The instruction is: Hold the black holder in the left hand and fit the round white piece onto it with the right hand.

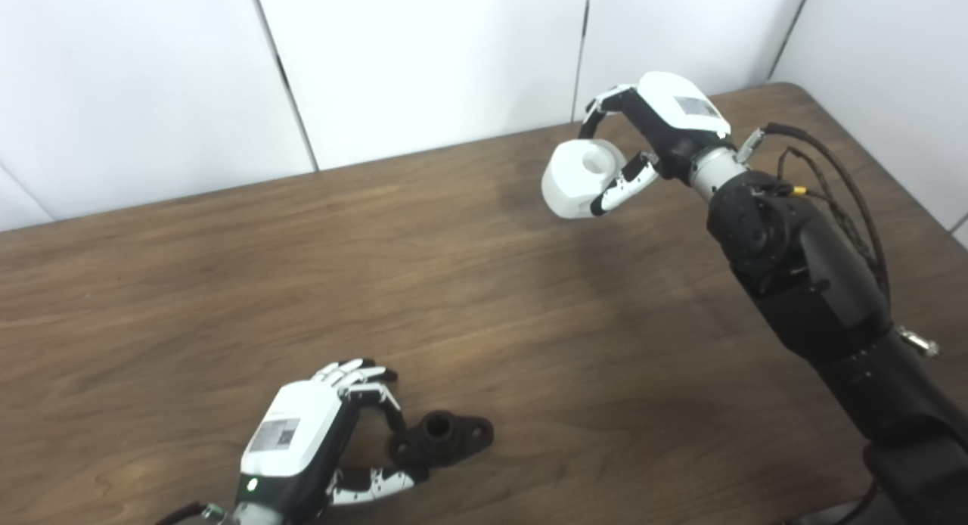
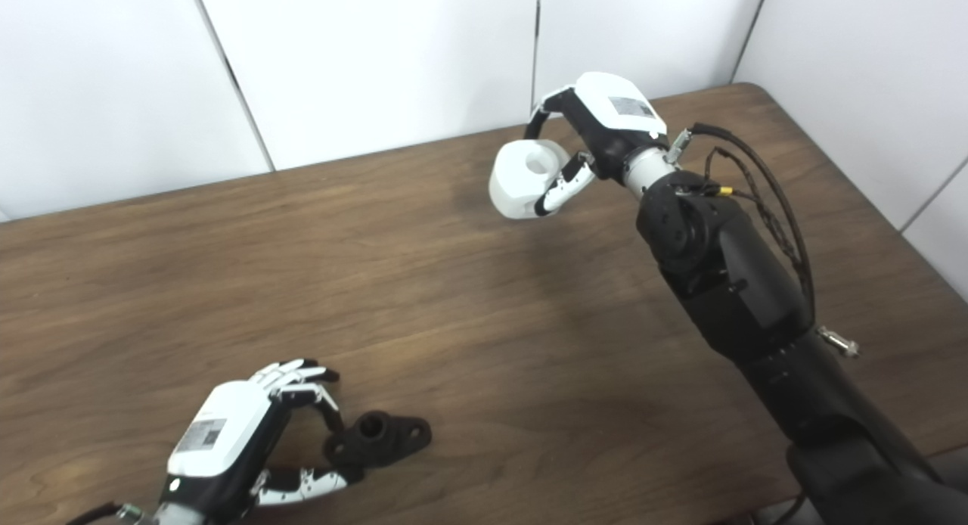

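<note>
The black holder (image 1: 448, 436) lies on the wooden table near the front left, with a round socket on top and a flat flange. My left hand (image 1: 314, 438) is at its left end, fingers (image 1: 378, 395) above and thumb below, both touching it in a pinch. It also shows in the right eye view (image 2: 382, 434). My right hand (image 1: 665, 128) is at the far right, raised above the table. It is shut on the round white piece (image 1: 578, 178), a short cylinder with a hole in its top face. The two parts are far apart.
The brown wooden table (image 1: 302, 268) spans the view, with white wall panels (image 1: 423, 63) close behind its far edge. My black right forearm (image 1: 809, 283), with loose cables, crosses the right side of the table.
</note>
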